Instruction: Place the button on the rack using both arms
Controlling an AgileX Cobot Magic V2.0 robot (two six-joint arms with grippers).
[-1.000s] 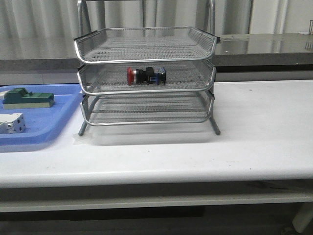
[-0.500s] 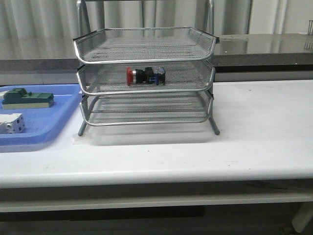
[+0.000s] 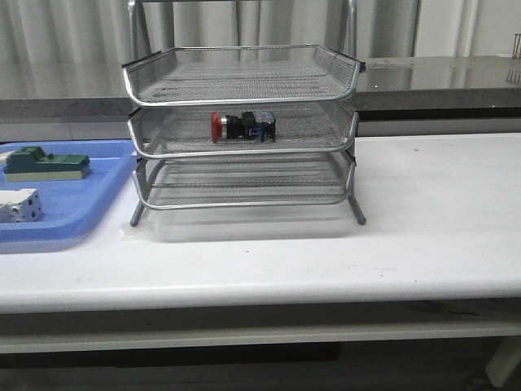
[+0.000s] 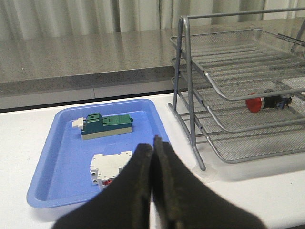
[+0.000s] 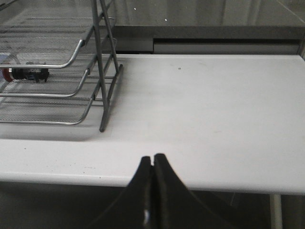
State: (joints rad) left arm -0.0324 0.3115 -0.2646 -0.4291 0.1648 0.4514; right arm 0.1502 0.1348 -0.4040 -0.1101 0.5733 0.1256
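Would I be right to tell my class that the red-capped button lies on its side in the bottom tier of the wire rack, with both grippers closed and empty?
Not quite. The button lies on its side in the middle tier of the rack, not the bottom one, as the front view shows. The rest stands: the left gripper and right gripper are both closed and empty.

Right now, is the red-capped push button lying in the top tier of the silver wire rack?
No, the red-capped push button lies in the middle tier of the silver wire rack.
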